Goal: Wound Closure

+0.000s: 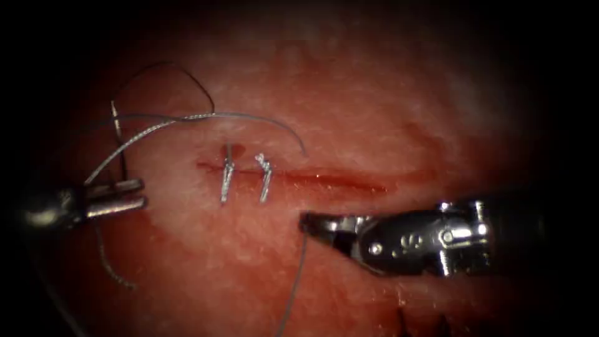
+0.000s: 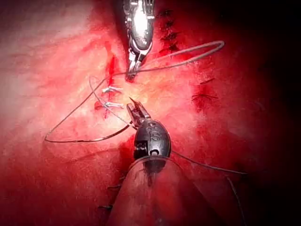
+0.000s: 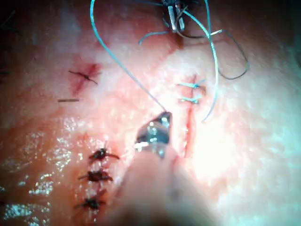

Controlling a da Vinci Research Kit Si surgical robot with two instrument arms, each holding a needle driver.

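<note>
Thread point(image 1: 187, 117), thin and grey, is gripped by the right steel tool, the needle by the left tool point(image 1: 142, 194), over glistening tissue point(image 1: 374, 112).

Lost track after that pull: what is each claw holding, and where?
Right claw: thread, below the cut. Left claw: needle, in its jaws.

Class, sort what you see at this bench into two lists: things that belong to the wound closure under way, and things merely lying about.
In use:
- tissue with its cut
- two stitches across the cut
- thread
- left gripper, holding the needle
- right gripper, shut on thread

Lying about:
- older dark stitches
- red fluid
</note>
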